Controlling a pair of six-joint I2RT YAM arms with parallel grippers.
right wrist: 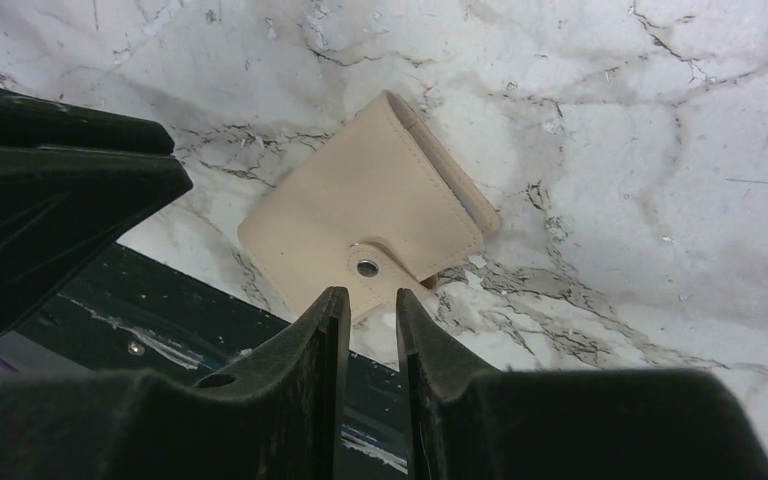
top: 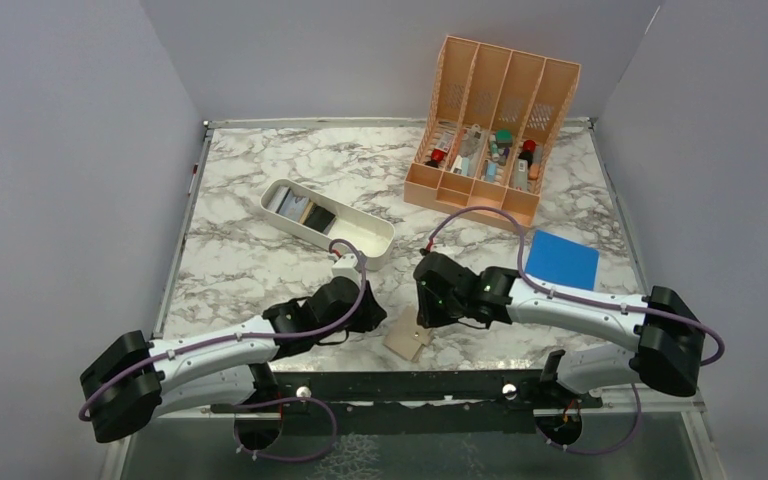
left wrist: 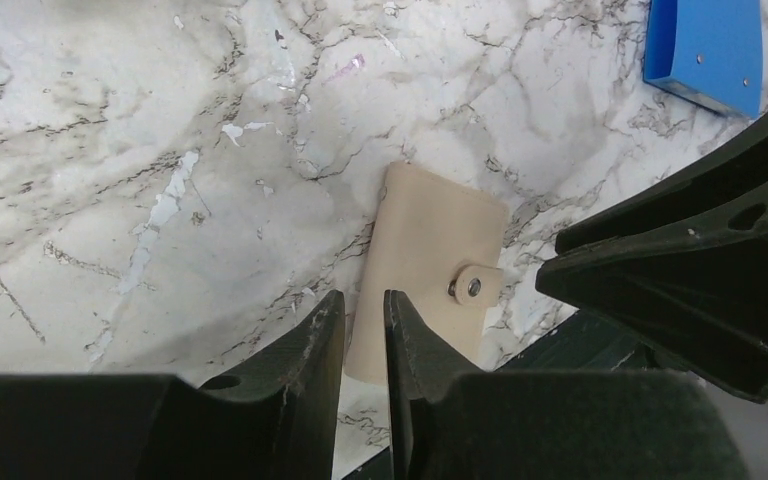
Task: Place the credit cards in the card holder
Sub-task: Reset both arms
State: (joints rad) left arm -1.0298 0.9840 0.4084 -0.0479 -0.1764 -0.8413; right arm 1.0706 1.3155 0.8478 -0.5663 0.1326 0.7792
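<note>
At the 6 o'clock edge of the marble-patterned desk [top: 240, 250], the card holder [top: 407, 341] lies flat and folded shut, just above the dark strip [top: 390, 385] that runs along the near side. It is a small, smooth, pale tan rectangle with stitched borders and rounded corners. A short tab crosses one edge and carries a round metal snap button [right wrist: 367, 267].

The left claw [top: 378, 318] hangs just beside the holder at its 9 o'clock. In the left wrist view its two black, wedge-shaped fingers [left wrist: 325, 335] stand a narrow slit apart, with the holder [left wrist: 430, 260] lying past their tips and nothing clamped between them. The right claw [top: 428, 318] hangs close at the holder's 12 o'clock. In its own view its jaws are also parted by a slim gap, and the snap tab of the holder [right wrist: 360, 215] sits right at the mouth of the claw [right wrist: 370, 295]. I see nothing pinched there, and I cannot tell whether the tips touch the tab.

Well apart, at 11 o'clock from the holder, a long white oblong tray [top: 380, 232] with rounded ends holds the credit cards [top: 300, 210], thin flat pieces in grey and black. A peach slotted organizer [top: 500, 90] with latticed walls stands at 1 o'clock, filled with small items. A flat bright-blue rectangle [top: 562, 260] lies at 2 o'clock.
</note>
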